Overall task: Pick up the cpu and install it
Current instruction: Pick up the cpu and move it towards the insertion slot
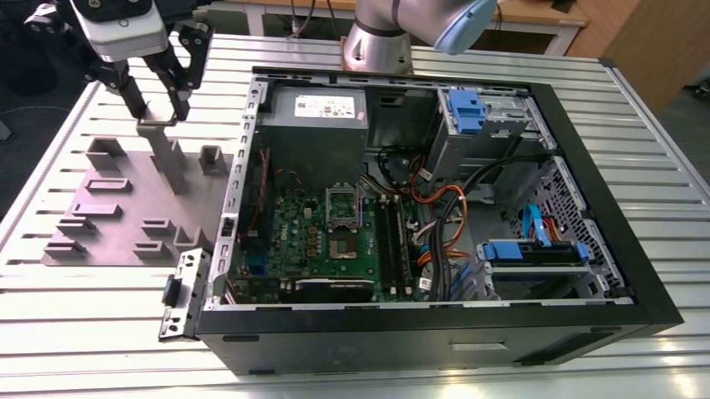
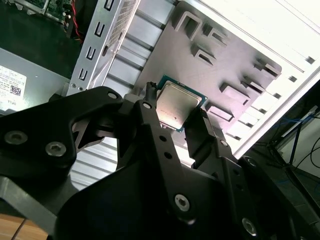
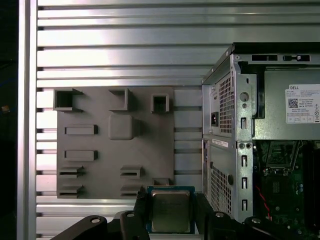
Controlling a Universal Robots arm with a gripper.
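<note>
Hovering at the exterior view's left, the gripper [image 1: 158, 112] hangs over a tall post of the grey fixture tray [image 1: 111, 224], which lies on the slatted table just beside the open computer case [image 1: 621, 274]. A thin pale plate at the post's top, level with the fingertips, looks like the cpu [image 1: 155, 124]. Inside the case, the green motherboard [image 1: 322, 237] and its silver socket frame [image 1: 344, 206] lie well apart from the gripper.

In the second wrist view, the cpu [image 2: 177, 107] shows its silvery lid and green rim. It sits between the two black fingers [image 2: 150, 125], which stand apart at about the chip's width, one along each opposite edge. No firm pinch shows.

In the first wrist view, the cpu [image 3: 170, 210] sits square between the fingers over the near edge of the fixture tray [image 3: 100, 165]. The case's perforated wall [image 3: 220, 125] is just beside it, and the socket frame [image 3: 280, 155] lies deeper inside.

As a judgement, the chip is light, stiff and flat, with a smooth lid that gives little grip. Its underside contacts are probably delicate. The two opposite side edges are the place to hold it, with gentle, even pressure and the chip kept level.
</note>
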